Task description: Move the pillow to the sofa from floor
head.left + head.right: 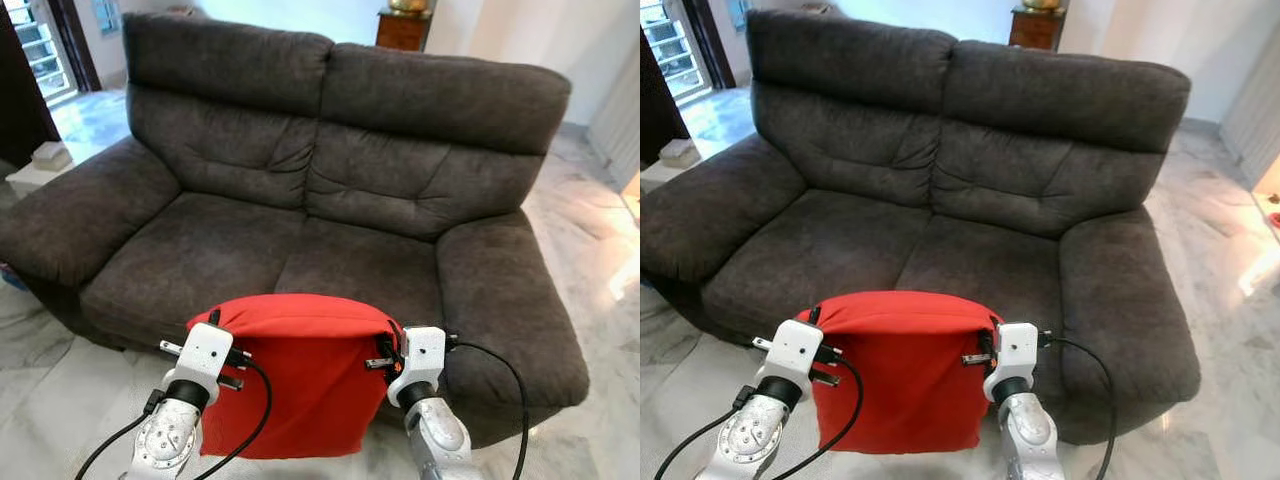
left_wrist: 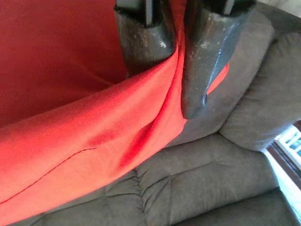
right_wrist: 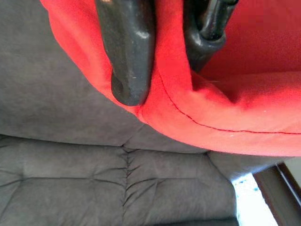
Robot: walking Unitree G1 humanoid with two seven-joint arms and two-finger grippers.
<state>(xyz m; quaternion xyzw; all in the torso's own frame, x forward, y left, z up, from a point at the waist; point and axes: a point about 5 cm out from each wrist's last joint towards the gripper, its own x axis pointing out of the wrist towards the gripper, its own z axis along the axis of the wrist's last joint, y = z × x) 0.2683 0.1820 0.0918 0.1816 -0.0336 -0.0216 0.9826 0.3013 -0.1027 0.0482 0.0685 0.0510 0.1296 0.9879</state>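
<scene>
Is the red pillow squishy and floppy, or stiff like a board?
Probably squishy: the pillow hangs down between the left claw and right claw, and its top edge bunches where they pinch it. It seems light, since a pinch at each corner holds it up. The cloth looks soft, so it likely won't slip.

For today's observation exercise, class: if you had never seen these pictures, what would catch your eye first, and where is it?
The bright red pillow stands out first, held up off the floor in front of the sofa's seat. The left gripper and right gripper each have their jaws pinched on one of its upper corners. Behind it stands the big dark grey sofa, on a pale marble floor.
</scene>
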